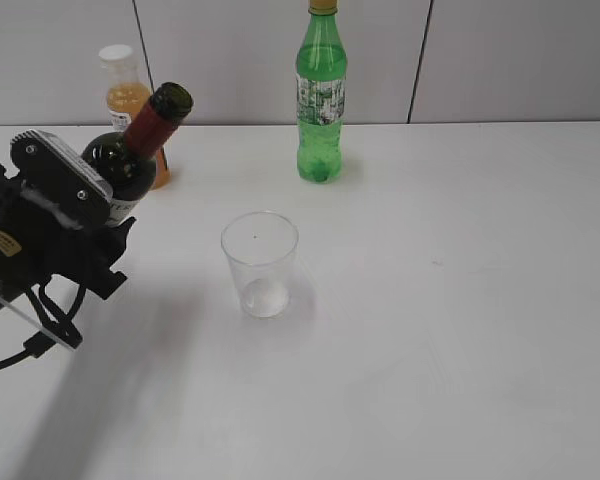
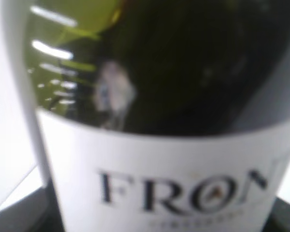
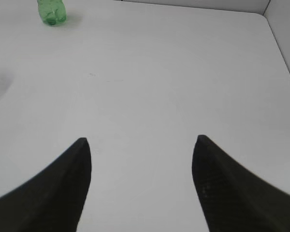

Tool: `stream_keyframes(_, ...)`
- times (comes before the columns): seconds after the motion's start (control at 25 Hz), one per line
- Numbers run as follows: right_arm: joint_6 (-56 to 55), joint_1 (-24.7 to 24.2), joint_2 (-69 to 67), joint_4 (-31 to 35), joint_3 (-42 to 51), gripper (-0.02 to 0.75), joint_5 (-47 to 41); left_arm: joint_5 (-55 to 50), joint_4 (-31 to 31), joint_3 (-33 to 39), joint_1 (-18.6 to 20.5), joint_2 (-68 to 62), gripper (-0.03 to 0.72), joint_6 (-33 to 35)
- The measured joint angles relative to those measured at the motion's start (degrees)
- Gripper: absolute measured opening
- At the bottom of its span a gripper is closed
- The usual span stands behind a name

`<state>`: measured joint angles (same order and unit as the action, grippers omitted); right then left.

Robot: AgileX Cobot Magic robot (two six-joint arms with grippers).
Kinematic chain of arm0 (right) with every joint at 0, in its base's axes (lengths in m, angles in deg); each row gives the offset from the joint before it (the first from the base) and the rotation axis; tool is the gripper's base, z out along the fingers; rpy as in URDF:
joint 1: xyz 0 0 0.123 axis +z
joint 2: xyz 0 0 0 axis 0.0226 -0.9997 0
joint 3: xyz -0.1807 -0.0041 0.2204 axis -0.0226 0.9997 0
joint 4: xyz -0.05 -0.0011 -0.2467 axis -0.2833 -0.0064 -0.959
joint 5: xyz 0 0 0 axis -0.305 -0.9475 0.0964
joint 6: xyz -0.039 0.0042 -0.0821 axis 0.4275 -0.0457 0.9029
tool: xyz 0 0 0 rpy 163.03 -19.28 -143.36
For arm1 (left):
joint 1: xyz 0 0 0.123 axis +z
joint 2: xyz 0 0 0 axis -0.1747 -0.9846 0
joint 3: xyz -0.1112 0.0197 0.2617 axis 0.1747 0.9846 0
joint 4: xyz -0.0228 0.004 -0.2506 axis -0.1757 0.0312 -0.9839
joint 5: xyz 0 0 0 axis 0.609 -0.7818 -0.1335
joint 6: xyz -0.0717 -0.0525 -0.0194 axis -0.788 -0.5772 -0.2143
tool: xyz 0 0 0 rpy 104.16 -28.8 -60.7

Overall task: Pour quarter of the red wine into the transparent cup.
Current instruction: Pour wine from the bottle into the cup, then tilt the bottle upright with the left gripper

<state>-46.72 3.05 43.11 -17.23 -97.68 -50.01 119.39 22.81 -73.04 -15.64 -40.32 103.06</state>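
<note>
"Exterior view: where is the wine?"

"My left gripper (image 1: 100, 215) is clamped on the wine bottle (image 1: 130, 160). It tips toward the cup (image 1: 260, 263), mouth up and to the right. The cup stands upright, apart from it, with no wine in it."

"And your other one?"

"My right gripper (image 3: 141, 159) has its fingers wide apart over the bare table (image 3: 183, 72). A green bottle (image 1: 322, 100) stands far back, a juice bottle (image 1: 128, 90) behind the wine."

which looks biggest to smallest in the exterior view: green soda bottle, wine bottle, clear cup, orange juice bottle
1. green soda bottle
2. wine bottle, tilted, part hidden by the left gripper, so unsure against the soda bottle
3. clear cup
4. orange juice bottle, mostly hidden, so unsure
</note>
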Motion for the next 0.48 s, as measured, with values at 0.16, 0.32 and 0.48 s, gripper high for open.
stream_keyframes(0.16, 0.0, 0.0, 0.0, 0.0, 0.0, 0.531, 0.0, 0.3, -0.1, -0.3, 0.0, 0.0, 0.547, 6.7)
stream_keyframes(0.32, 0.0, 0.0, 0.0, 0.0, 0.0, 0.531, 0.1, 0.3, -0.1, -0.3, -0.1, 0.0, 0.547, 11.0)
stream_keyframes(0.48, 0.1, 0.0, 0.0, 0.0, 0.0, 0.531, 0.0, 0.3, -0.5, -0.4, -0.1, 0.0, 0.547, 12.3)
